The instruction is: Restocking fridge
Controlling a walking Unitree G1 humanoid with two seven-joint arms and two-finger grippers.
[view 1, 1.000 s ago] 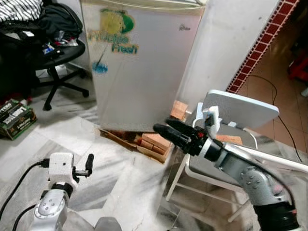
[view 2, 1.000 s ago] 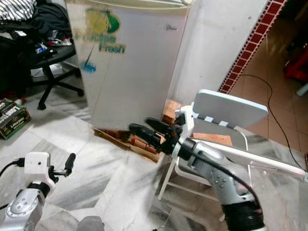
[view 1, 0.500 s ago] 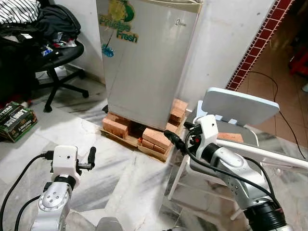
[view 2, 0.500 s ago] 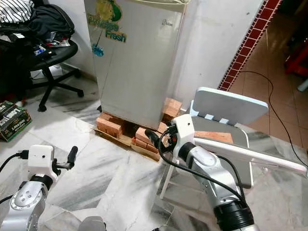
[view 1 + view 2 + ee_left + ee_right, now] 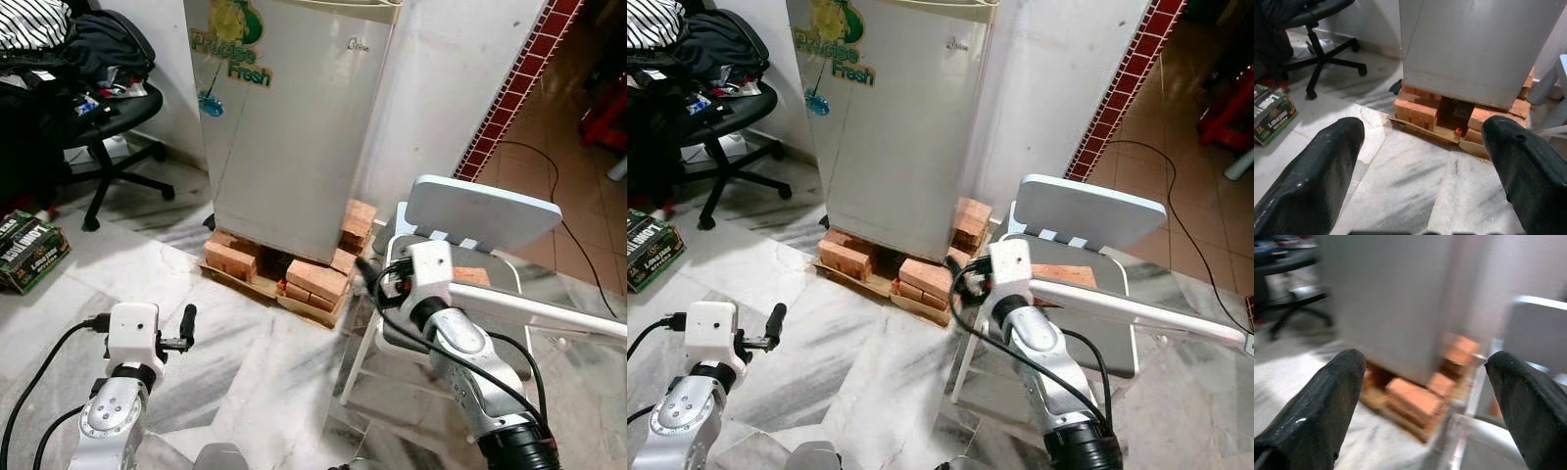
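Note:
A small silver fridge (image 5: 294, 127) with a green "Fresh" sticker stands on bricks (image 5: 315, 279) against the white wall, its door shut. My right gripper (image 5: 365, 273) hovers low by the fridge's right front corner, beside the white chair. In the right wrist view its fingers (image 5: 1332, 396) are spread wide with nothing between them, and they face the bricks. My left gripper (image 5: 183, 327) is held low over the marble floor, left of the fridge. It is open and empty (image 5: 1425, 132), pointing at the fridge's base.
A white plastic chair (image 5: 480, 211) stands right of the fridge, close to my right arm. A black office chair (image 5: 118, 108) piled with clothes is at the left, with a printed box (image 5: 29, 250) on the floor. A cable (image 5: 554, 206) lies on the tiled floor to the right.
My right gripper has drawn back from in front of the fridge towards the white chair. The head view has shifted a little. The left arm has hardly moved.

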